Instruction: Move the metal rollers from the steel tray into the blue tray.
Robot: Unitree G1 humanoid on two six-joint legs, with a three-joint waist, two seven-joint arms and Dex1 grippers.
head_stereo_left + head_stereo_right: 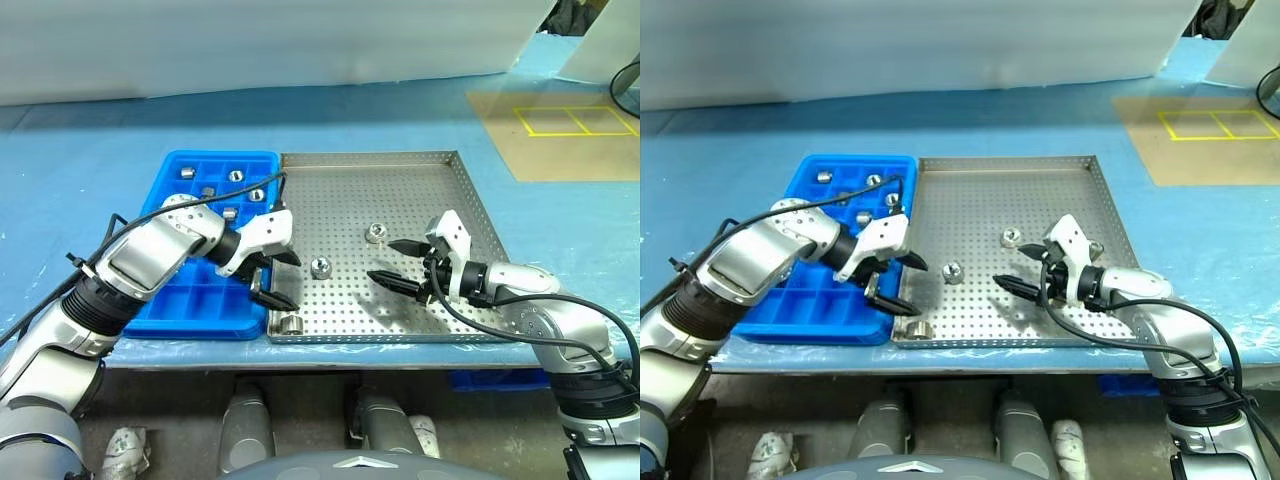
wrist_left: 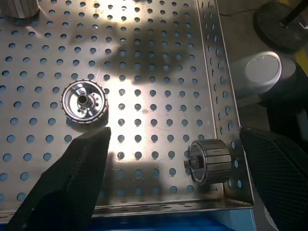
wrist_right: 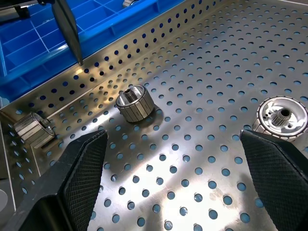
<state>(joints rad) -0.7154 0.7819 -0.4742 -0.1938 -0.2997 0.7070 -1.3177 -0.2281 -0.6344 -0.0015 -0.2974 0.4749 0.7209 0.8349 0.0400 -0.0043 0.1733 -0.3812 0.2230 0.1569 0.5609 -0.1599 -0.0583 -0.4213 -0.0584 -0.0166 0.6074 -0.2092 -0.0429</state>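
Four metal rollers lie in the steel tray [image 1: 400,190]: one near the middle [image 1: 376,232], one left of it [image 1: 321,267], one behind my right gripper, and one on its side in the near left corner [image 1: 291,323]. Several more rollers [image 1: 236,176] sit in the far compartments of the blue tray [image 1: 190,300], which stands left of the steel tray. My left gripper [image 1: 283,277] hangs open and empty over the steel tray's near left part, with the corner roller [image 2: 210,161] between its fingers [image 2: 72,183]. My right gripper [image 1: 395,264] is open and empty right of the middle rollers [image 3: 134,103], pointing left.
Both trays rest on a blue-covered table near its front edge. A brown board with yellow tape squares [image 1: 575,120] lies at the far right. A black cable [image 1: 500,330] loops off the right arm over the steel tray's near rim.
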